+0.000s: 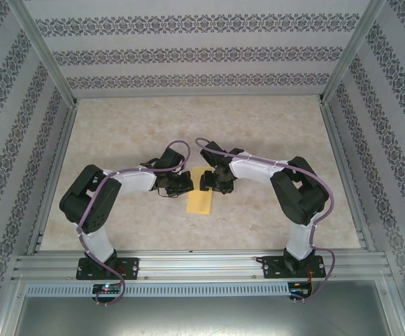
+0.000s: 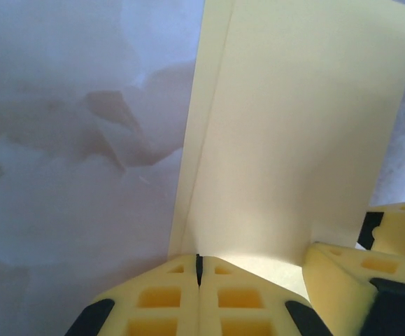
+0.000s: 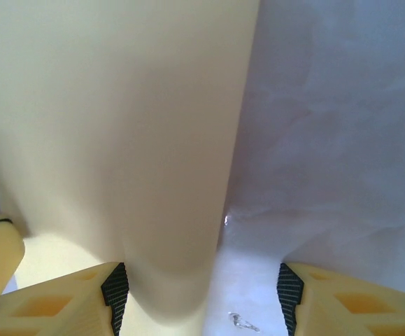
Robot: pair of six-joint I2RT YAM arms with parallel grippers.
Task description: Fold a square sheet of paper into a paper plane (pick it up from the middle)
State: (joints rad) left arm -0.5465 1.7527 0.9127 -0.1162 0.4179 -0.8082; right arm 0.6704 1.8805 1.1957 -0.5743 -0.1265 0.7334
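Top external view shows you the paper (image 1: 202,199) as a narrow folded strip on the worktop (image 1: 118,140), with both arms meeting over its far half.

On the paper's left side, the left fingers (image 2: 167,297) are pressed together right at its near edge, where a fold line runs down to their tips. You can't tell whether a layer is actually caught between them.

On the paper's right side, the right fingers (image 3: 62,301) are spread. A rounded, uncreased bend of the paper rises between them, close against one pad, and the other pad stands apart over bare worktop.

Treat the paper as very light, thin and limp. It will likely buckle rather than push, slide easily on the smooth worktop, and keep any stray crease you give it. Judging from this, the doubled fold is the stiffest place to hold. Pinch there with the flat of the pads, gently, and keep one side anchored while the other presses the bend down, so the layers don't skew or tear.
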